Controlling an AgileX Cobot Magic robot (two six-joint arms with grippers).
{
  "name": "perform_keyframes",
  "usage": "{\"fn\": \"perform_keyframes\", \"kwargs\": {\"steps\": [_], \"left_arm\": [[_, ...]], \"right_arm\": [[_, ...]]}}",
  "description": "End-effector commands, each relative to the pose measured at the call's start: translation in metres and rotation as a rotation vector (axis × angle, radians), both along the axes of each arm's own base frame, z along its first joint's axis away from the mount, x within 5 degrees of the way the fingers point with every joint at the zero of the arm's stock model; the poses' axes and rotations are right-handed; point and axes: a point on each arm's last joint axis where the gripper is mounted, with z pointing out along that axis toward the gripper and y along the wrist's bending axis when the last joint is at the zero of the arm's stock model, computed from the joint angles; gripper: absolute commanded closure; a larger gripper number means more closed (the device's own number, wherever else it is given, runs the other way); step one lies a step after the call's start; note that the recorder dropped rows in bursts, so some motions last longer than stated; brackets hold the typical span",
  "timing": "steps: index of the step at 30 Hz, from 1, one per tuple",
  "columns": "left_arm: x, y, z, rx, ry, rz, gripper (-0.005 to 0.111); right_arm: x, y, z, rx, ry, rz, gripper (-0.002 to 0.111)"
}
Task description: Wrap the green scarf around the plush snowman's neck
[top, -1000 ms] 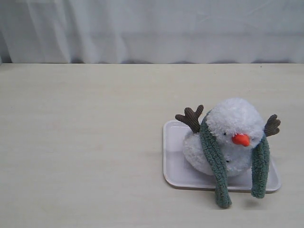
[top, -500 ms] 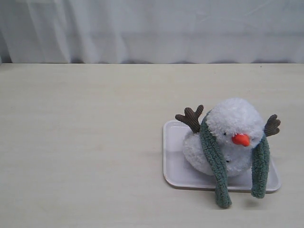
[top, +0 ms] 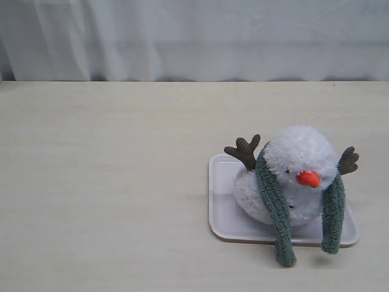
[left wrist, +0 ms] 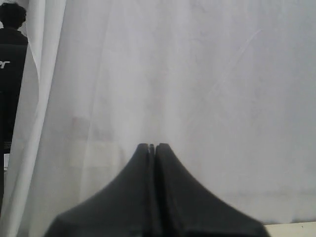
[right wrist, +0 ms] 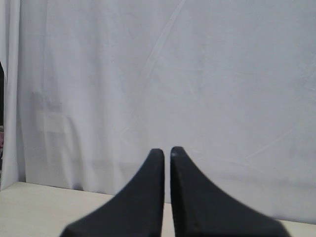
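A plush snowman [top: 298, 158] sits on a pale tray [top: 222, 207] toward the right of a light table [top: 109, 182]. The green scarf [top: 273, 207] lies draped over its neck from behind. Both ends hang down the front, well apart and uncrossed, either side of the orange nose. The left gripper [left wrist: 152, 146] and right gripper [right wrist: 167, 152] point at a white curtain [left wrist: 197, 74], fingers closed and holding nothing. The draping looks done. A fuller wrap would mean pinching one end and crossing it over the other.

The green scarf [top: 273, 201] passes unseen behind the plush snowman [top: 301, 152].
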Motion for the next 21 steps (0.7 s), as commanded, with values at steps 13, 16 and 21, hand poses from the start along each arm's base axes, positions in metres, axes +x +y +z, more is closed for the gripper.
{"fn": "perform_keyframes", "kwargs": {"steps": [13,16,21], "left_arm": [[-0.023,0.006,-0.009,0.095,0.002,0.032,0.107],[-0.027,0.007,-0.009,0.091,-0.013,0.033,0.107],[-0.033,0.009,-0.009,0.088,-0.036,0.046,0.107]], "right_arm": [[-0.001,0.0,0.0,0.007,-0.008,-0.002,0.104],[-0.001,0.0,0.0,0.007,-0.008,-0.002,0.104],[-0.001,0.0,0.0,0.007,-0.008,-0.002,0.104]]}}
